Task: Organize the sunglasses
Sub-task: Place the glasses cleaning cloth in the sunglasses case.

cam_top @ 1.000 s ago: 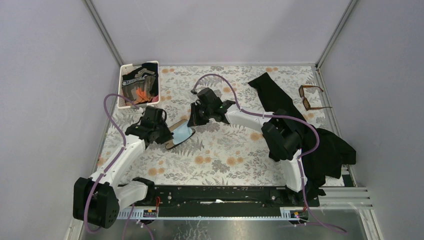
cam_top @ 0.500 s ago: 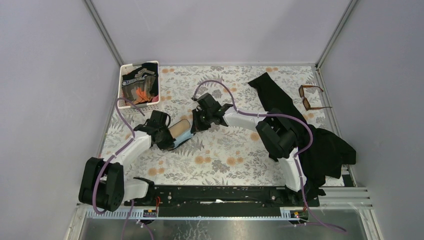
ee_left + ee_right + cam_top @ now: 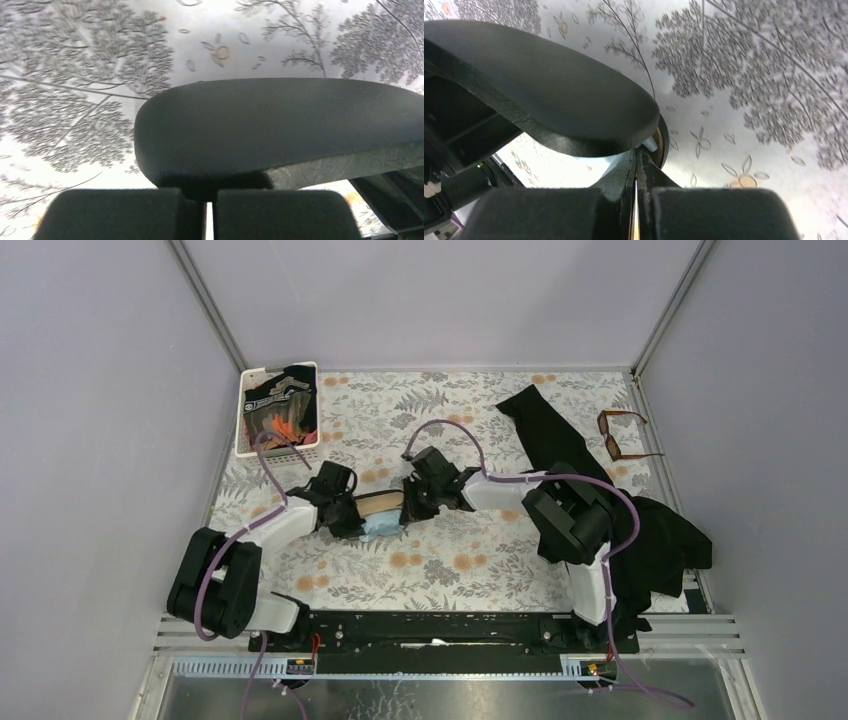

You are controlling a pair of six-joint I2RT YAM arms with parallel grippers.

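1. The sunglasses (image 3: 622,435) lie on the bench (image 3: 450,560) near the far right corner. They are just beside a black cloth (image 3: 548,435). Nothing is touching them. They have not moved in the last second.
2. The case (image 3: 380,504) is in the middle of the bench, between the two arms. A second ago it sat more to the left and lay slanted. Now it lies straight across, from left to right.
3. The left fingers (image 3: 350,512) are pressed tight together at the left end of the case. They seem to pinch a blue cloth.
4. The right fingers (image 3: 410,500) are pressed tight together too, at the right end of the case. A thin bit of the blue cloth seems to be caught between them.
5. The blue cloth (image 3: 383,527) pokes out on the near side of the case. I can still see some brown inside the case, so I think it is not fully shut.
6. A basket (image 3: 247,412) with dark things in it stands at the far left corner.
7. I think the arms are getting the case ready. The sunglasses are not in it yet, so most of the job is still to do.
8. Both arms are busy with the case. One would have to let go to reach the sunglasses, which are well apart from it.
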